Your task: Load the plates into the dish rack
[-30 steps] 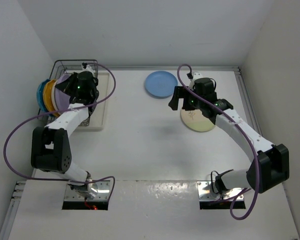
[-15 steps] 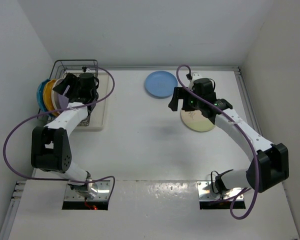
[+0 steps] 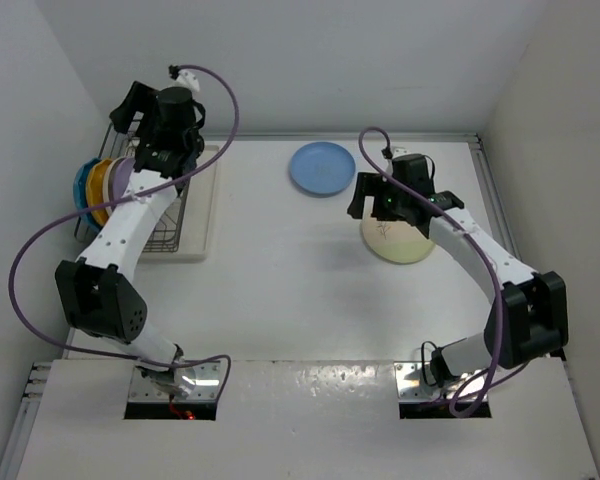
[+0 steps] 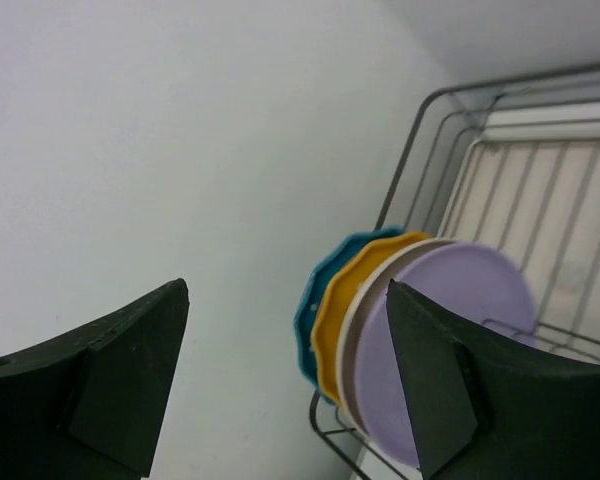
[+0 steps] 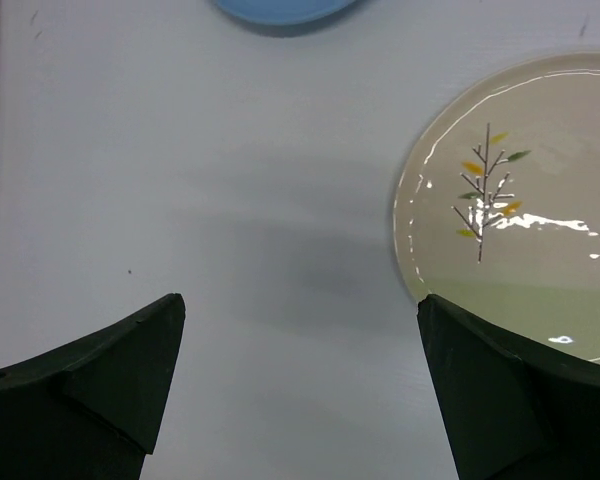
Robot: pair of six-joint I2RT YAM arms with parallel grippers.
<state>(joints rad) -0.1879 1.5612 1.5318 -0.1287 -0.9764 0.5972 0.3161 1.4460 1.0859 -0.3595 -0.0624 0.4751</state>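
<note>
Beside the cream sprig plate (image 5: 510,230), lying flat on the table (image 3: 280,280) near the blue plate (image 3: 321,168), the right gripper (image 5: 300,300) hangs open and empty, like the left gripper (image 4: 285,290) over the four-plate dish rack (image 3: 163,238); pinching that low glossy rim may skid it away

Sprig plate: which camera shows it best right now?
Right wrist view: the sprig plate fills the upper right, twig pattern and left rim sharp, though its right side runs off frame. Top external shows it small, partly under the right arm. Left wrist view doesn't show it.
</note>
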